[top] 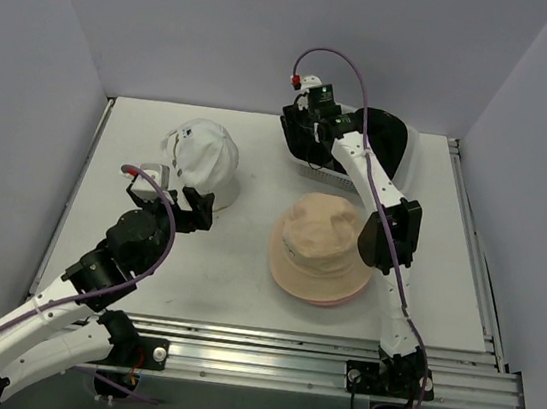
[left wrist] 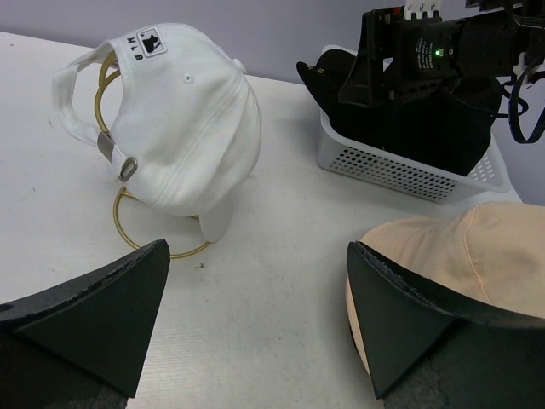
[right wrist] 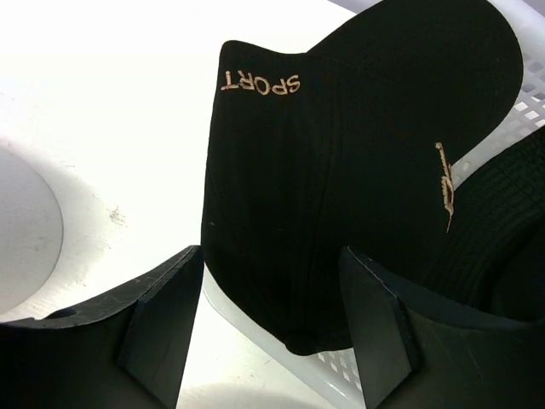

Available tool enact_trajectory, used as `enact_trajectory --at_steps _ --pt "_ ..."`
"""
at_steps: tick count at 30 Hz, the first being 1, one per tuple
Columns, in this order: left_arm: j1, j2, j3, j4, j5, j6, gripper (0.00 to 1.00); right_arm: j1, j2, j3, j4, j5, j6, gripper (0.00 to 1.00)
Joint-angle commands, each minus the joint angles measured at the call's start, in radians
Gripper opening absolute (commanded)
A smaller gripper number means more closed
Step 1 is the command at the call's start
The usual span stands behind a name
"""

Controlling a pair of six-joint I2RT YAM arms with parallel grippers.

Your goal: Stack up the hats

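I see left end effector spread wide, empty, near white cap; right end effector apart, straddling black cap at basket.

The white cap carries a small black patch with a white figure beside black lettering on its back and a dull grey buckle on its strap. Under it the wire frame is gold. The bucket hat is plain peachy tan, and a pink brim shows below its near edge. The black cap bears "SPORT" and a slanting script mark stitched in tan thread. The basket is white, its wall patterned with a grid of small holes. The bench is off-white with a few dark specks. The left fingers and right fingers are matt black. The left arm and right arm are white with black joints, and each trails a purple cable.
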Motion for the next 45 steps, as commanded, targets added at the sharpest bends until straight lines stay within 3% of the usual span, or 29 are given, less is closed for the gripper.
enact_trajectory --at_steps 1,6,10,15,16,18,26,35,39,41,42,43,45 --pt "-0.006 -0.032 -0.009 0.046 -0.025 0.013 0.94 0.009 0.037 0.058 -0.066 0.031 -0.019 0.60" --pt "-0.006 -0.029 -0.003 0.035 -0.023 0.013 0.94 0.009 0.062 0.078 -0.088 0.031 -0.020 0.55" --pt "-0.006 -0.032 -0.003 0.035 -0.025 0.013 0.94 0.013 0.077 0.103 -0.103 0.031 -0.025 0.44" --pt "-0.006 -0.031 -0.002 0.037 -0.022 0.013 0.94 0.016 0.064 0.092 -0.090 0.026 -0.031 0.22" --pt "-0.006 -0.031 -0.002 0.032 -0.020 0.013 0.94 0.017 0.061 0.091 -0.080 0.026 -0.031 0.10" --pt "-0.006 -0.034 -0.003 0.031 -0.022 0.011 0.94 0.020 0.053 0.089 -0.073 0.031 -0.030 0.01" --pt "-0.006 -0.041 -0.006 0.032 -0.026 0.011 0.94 0.014 -0.019 0.092 0.013 0.095 -0.019 0.00" --pt "-0.006 -0.040 -0.006 0.032 -0.031 0.011 0.94 0.026 -0.192 -0.052 0.205 0.121 0.006 0.00" --pt "-0.006 -0.044 -0.009 0.032 -0.033 0.011 0.94 0.026 -0.191 -0.035 0.194 0.100 0.006 0.00" --pt "-0.006 -0.047 -0.009 0.032 -0.034 0.010 0.94 0.031 -0.162 0.043 0.107 0.057 0.001 0.00" --pt "-0.006 -0.049 -0.009 0.031 -0.034 0.011 0.94 0.040 -0.127 0.070 0.072 0.055 -0.005 0.02" --pt "-0.006 -0.051 -0.011 0.029 -0.036 0.011 0.94 0.048 -0.113 0.092 0.012 0.054 -0.032 0.14" --pt "-0.006 -0.055 -0.011 0.029 -0.039 0.010 0.94 0.065 -0.088 0.097 -0.013 0.061 -0.059 0.28"
